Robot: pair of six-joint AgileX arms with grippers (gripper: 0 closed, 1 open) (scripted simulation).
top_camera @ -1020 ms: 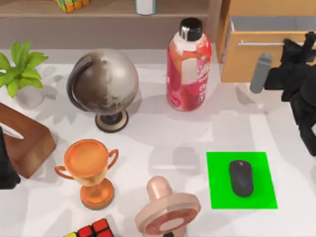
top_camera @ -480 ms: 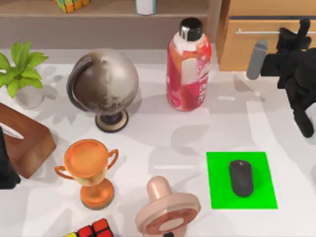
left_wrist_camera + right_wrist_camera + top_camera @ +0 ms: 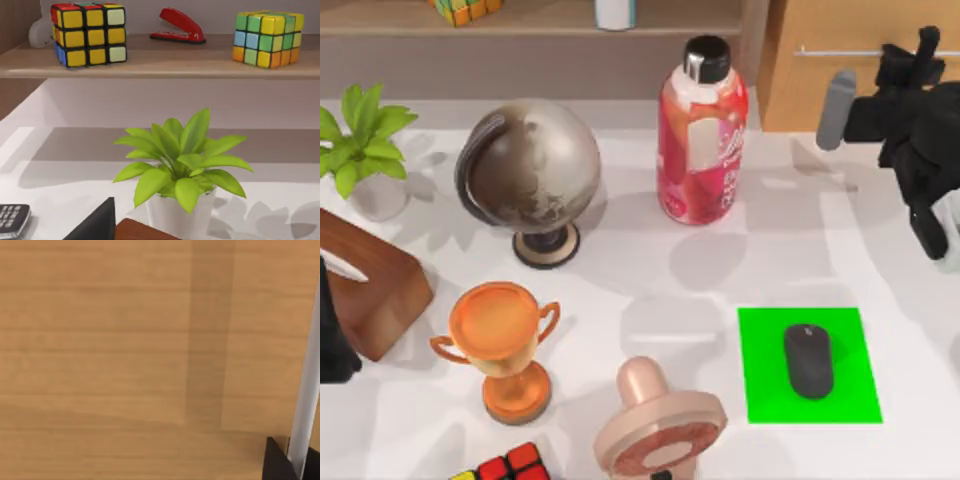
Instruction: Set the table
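The white table (image 3: pixel 800 230) carries many desk objects. At its back right stands a light wooden drawer cabinet (image 3: pixel 820 40) with the drawer pushed in flush. My right gripper (image 3: pixel 908 55) is at the drawer's silver handle (image 3: pixel 835 50). In the right wrist view the handle bar (image 3: pixel 306 390) runs down between the two black fingertips of my right gripper (image 3: pixel 296 462), which is shut on it against the wooden drawer front (image 3: pixel 125 340). My left arm (image 3: pixel 332 340) stays parked at the table's left edge.
A black mouse (image 3: pixel 808 360) lies on a green mat (image 3: pixel 850 395). Red bottle (image 3: pixel 702 135), globe (image 3: pixel 530 175), orange trophy (image 3: pixel 505 345), pink fan (image 3: pixel 660 425), potted plant (image 3: pixel 360 145), wooden box (image 3: pixel 370 280) and a cube (image 3: pixel 505 465) crowd the left and middle. A shelf (image 3: pixel 150 62) runs behind.
The drawer, open a second ago with its grey inside showing, has slid shut. My right gripper moved back toward the cabinet with the handle.
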